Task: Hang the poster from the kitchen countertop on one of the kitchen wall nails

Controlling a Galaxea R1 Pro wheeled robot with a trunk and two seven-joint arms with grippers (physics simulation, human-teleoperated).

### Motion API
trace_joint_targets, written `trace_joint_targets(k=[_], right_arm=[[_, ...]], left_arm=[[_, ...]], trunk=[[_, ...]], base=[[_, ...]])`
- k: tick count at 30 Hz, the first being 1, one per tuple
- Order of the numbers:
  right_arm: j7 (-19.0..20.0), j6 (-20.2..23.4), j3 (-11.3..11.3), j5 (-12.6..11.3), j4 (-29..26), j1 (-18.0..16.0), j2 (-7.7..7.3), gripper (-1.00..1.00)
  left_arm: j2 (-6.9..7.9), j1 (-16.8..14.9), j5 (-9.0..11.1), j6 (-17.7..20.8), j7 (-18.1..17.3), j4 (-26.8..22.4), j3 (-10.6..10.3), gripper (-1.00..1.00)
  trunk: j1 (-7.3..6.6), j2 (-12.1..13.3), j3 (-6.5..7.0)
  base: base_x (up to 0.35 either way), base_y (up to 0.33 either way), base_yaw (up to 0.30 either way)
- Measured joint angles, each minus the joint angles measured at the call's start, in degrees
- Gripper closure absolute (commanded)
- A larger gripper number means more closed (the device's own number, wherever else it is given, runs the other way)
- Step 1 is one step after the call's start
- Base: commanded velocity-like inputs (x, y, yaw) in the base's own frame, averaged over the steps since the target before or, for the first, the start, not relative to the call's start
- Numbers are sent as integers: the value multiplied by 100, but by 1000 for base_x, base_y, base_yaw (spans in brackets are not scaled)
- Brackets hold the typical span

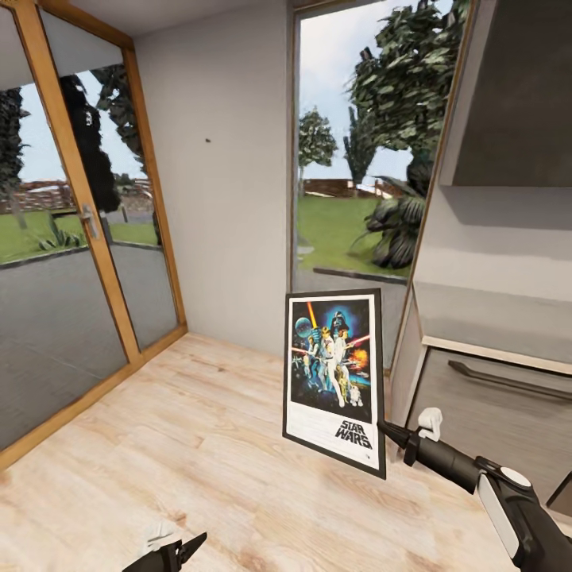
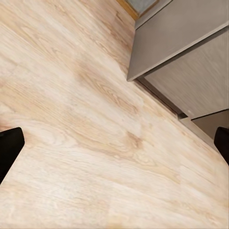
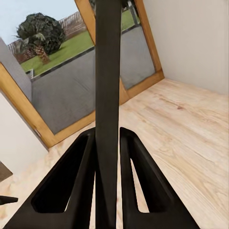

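The poster [image 1: 334,373], black-framed with a white border and a "STAR WARS" logo at the bottom, hangs upright in the air in the head view. My right gripper [image 1: 383,427] is shut on its lower right edge. In the right wrist view the poster [image 3: 108,71] shows edge-on as a dark bar clamped by the right gripper [image 3: 108,133]. A small dark wall nail [image 1: 208,141] sits on the white wall, up and to the left of the poster. My left gripper [image 1: 191,544] is low over the floor and open. Its fingers [image 2: 8,150] stand wide apart with nothing between them.
The kitchen countertop [image 1: 485,318] ends at the right, over a cabinet front with a dark handle [image 1: 508,380]. Wood-framed glass doors [image 1: 87,262] line the left side, and a tall window [image 1: 357,159] is behind the poster. Light wooden floor [image 1: 159,445] spreads below.
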Motion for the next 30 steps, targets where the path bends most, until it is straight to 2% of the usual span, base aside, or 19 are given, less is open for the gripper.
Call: trace_joint_targets(k=[30], right_arm=[[-35,32,-25,-7,-2,22,-7,100]], left_arm=[[3,0,0,0,0,0,7,-100]], trunk=[[-659,1204,539]], base=[[0,0,0]])
